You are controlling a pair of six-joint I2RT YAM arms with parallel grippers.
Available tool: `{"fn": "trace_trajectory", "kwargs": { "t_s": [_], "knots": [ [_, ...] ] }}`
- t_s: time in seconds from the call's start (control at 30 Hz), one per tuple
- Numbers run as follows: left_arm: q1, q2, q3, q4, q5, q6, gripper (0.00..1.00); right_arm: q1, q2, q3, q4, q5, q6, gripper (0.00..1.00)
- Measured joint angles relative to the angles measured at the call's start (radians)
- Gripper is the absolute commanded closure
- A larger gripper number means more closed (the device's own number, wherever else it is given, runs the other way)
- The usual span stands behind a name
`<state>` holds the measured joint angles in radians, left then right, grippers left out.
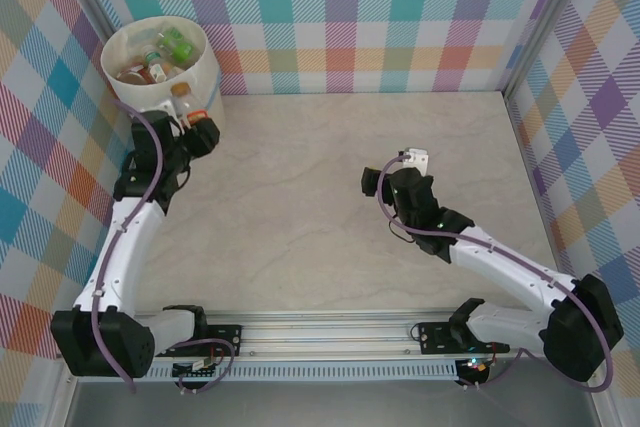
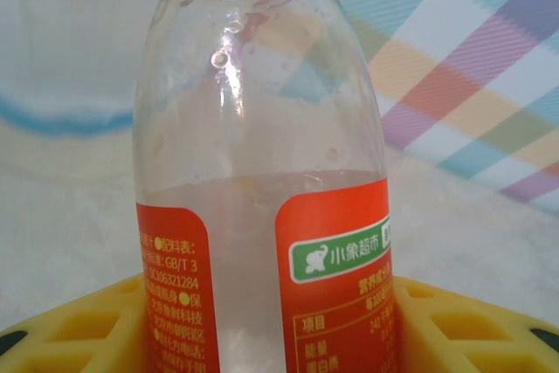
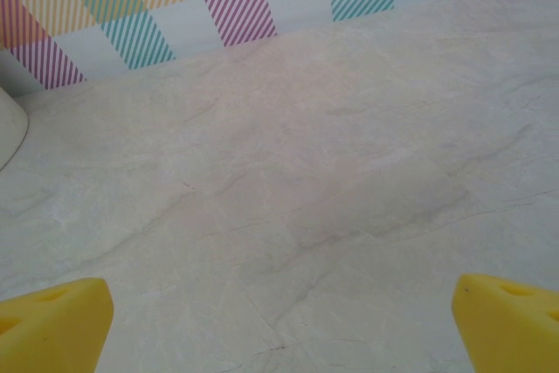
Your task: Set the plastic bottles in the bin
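Top external view: the bin (image 1: 203, 85) stands in the far left corner of the table (image 1: 330, 247), with several bottles (image 1: 160, 55) already inside. The left gripper (image 1: 188, 119) reaches to the bin's near side and holds the orange-label bottle (image 1: 182, 99), which is just beside the bin wall and outside it. The bottle is lifted off the table. The right gripper (image 1: 392, 175) hangs over bare table near the middle, well apart from the bin.

Left wrist view: the yellow fingers (image 2: 79, 334) press in on both sides of the orange-label bottle (image 2: 262, 128), pinching it low, at the label. Behind it are the bin's cream wall (image 2: 70, 32) and blue band.

Right wrist view: the right gripper (image 3: 279, 321) is spread wide with nothing between its fingers (image 3: 52, 321). Below lies bare table (image 3: 306, 172), and a sliver of the bin (image 3: 9, 128) shows at the left edge.

Risks, as I judge them: the bottle is smooth and round and is gripped low, so it may pivot or slip. It is so close to the wall that its cap could catch the rim on the way up, which would tip the bottle or shove the light bin. The bin is also fairly full, so a bottle released near the edge could bounce off the others and roll back out.
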<state>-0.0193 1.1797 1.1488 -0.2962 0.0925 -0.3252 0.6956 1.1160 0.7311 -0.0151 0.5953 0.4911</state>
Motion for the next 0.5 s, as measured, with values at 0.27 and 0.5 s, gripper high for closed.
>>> {"fn": "trace_trajectory", "kwargs": {
  "t_s": [0.27, 0.5],
  "knots": [
    [0.005, 0.32, 0.46, 0.024, -0.023, 0.085, 0.64, -0.003, -0.019, -0.003, -0.002, 0.008, 0.006, 0.0],
    [0.038, 0.666, 0.913, -0.108, -0.06, 0.208, 0.64, -0.003, -0.077, -0.022, -0.01, 0.015, 0.022, 0.0]
  ]
}}
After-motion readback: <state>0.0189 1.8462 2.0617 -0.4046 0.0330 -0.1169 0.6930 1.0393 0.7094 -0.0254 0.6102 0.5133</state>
